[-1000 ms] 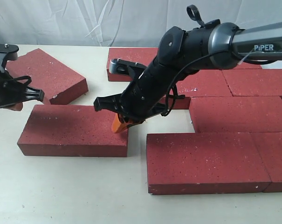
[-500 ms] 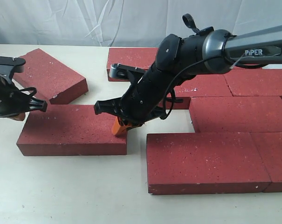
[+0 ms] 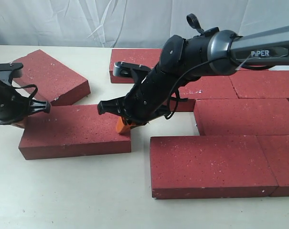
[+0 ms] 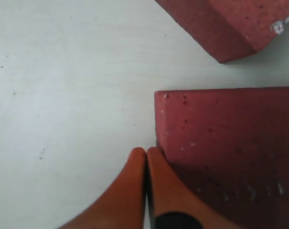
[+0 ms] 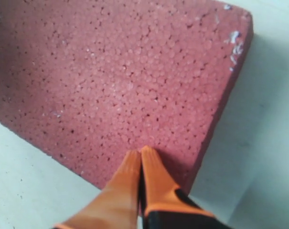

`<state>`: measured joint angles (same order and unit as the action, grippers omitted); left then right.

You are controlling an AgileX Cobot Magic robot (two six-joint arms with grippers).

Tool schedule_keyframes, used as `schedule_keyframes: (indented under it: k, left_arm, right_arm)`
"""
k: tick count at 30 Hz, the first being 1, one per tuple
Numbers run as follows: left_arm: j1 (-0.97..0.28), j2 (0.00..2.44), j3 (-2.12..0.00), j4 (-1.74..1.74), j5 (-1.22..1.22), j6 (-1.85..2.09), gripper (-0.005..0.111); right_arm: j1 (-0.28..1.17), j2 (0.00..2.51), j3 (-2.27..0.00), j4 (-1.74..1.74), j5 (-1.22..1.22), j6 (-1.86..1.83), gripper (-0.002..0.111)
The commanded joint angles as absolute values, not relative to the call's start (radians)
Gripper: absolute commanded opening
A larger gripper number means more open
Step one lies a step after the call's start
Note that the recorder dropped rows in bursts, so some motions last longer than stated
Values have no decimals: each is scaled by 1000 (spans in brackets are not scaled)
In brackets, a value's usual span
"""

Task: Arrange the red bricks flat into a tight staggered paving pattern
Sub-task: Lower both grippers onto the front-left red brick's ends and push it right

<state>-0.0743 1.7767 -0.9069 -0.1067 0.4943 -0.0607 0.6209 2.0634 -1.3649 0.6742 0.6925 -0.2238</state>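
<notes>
A loose red brick [image 3: 75, 131] lies flat to the left of the laid bricks, slightly turned. My right gripper [image 3: 123, 127] is shut, its orange fingertips [image 5: 140, 155] pressing on that brick's top [image 5: 111, 71] near its right end. My left gripper [image 3: 19, 122] is shut too, fingers [image 4: 156, 160] against the same brick's left end corner [image 4: 220, 143]. Another loose brick [image 3: 48, 76] lies angled at the back left. Several bricks [image 3: 240, 117] form staggered rows on the right, with a front brick [image 3: 211, 164] nearest.
The pale tabletop [image 3: 72, 191] stretches in front and left. A white cloth backdrop [image 3: 87, 21] hangs behind. The right arm [image 3: 220, 47] reaches across over the laid rows. A gap separates the loose brick from the front laid brick.
The loose brick has turned slightly, its right end swung back. My left gripper has moved in against the left end. The right gripper stays pressed near the right end.
</notes>
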Motion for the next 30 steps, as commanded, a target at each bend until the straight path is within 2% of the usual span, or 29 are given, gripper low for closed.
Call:
schedule_keyframes:
  k: [1, 14, 30]
  left_arm:
    - [-75, 1814, -907, -223, 495, 24, 0]
    - [-75, 1819, -907, -517, 488, 295, 0]
    - [-75, 1819, -907, -641, 493, 358, 0]
  right_arm:
    - [619, 2069, -1362, 639, 684, -228, -1]
    - [618, 2069, -1362, 626, 684, -225, -1]
    - [618, 2069, -1362, 450, 695, -70, -1]
